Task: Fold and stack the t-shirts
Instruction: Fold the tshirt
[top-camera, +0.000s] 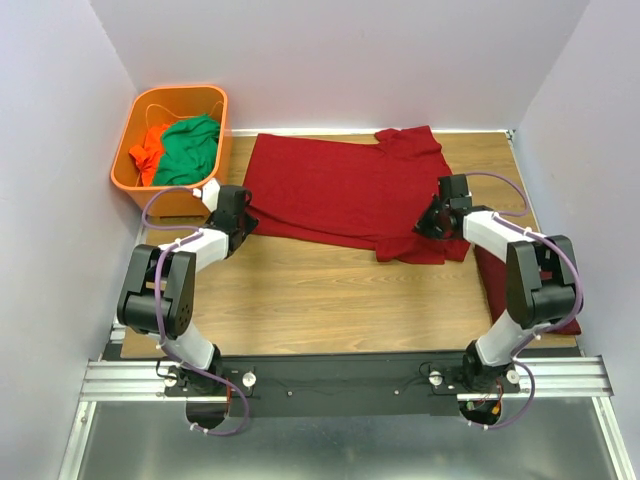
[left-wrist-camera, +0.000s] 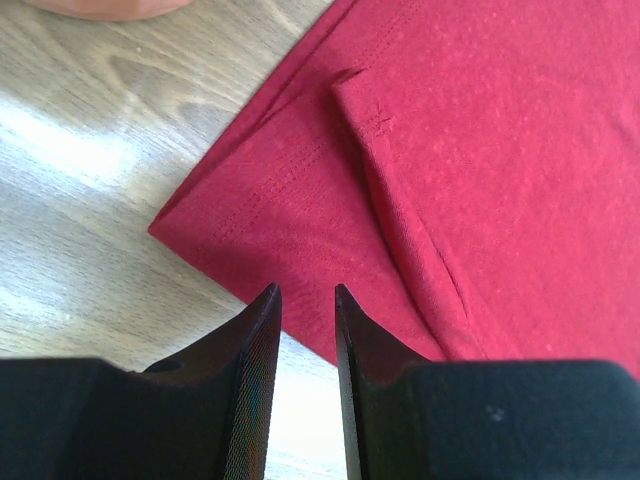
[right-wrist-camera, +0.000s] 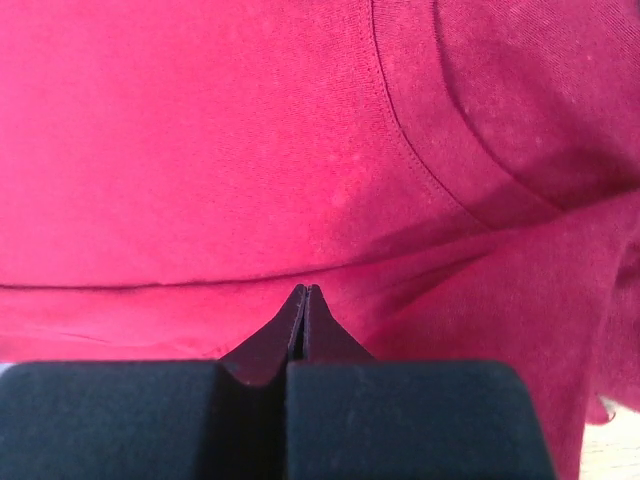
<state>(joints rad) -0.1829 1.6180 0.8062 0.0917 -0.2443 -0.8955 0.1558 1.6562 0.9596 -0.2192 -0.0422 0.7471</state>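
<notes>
I work over a wood-grain table (top-camera: 330, 290) closed in by pale, bare walls (top-camera: 330, 60) on three sides, with an aluminium rail (top-camera: 350, 375) along the near edge where my two arms are bolted. One maroon t-shirt (top-camera: 330, 190) lies spread across the far middle of the table, its right part doubled over on itself. A second maroon t-shirt (top-camera: 490, 282) lies at the right edge, mostly hidden beneath my right arm, so I cannot make out how it is folded. My left gripper (left-wrist-camera: 305, 290) sits at the near left corner of the spread shirt, its fingers a narrow gap apart with nothing between them. The hem corner lies just ahead of the tips. My right gripper (right-wrist-camera: 303, 290) is low over the shirt's right side, its fingers pressed together. Red cloth fills that wrist view, and I cannot tell whether any of it is caught between the tips. In the far left corner stands one orange basket (top-camera: 127, 140) holding one green garment (top-camera: 190, 150) and one bright orange garment (top-camera: 150, 150), both crumpled and partly covered by the basket's wall. That makes two maroon shirts, two other garments and one basket.
</notes>
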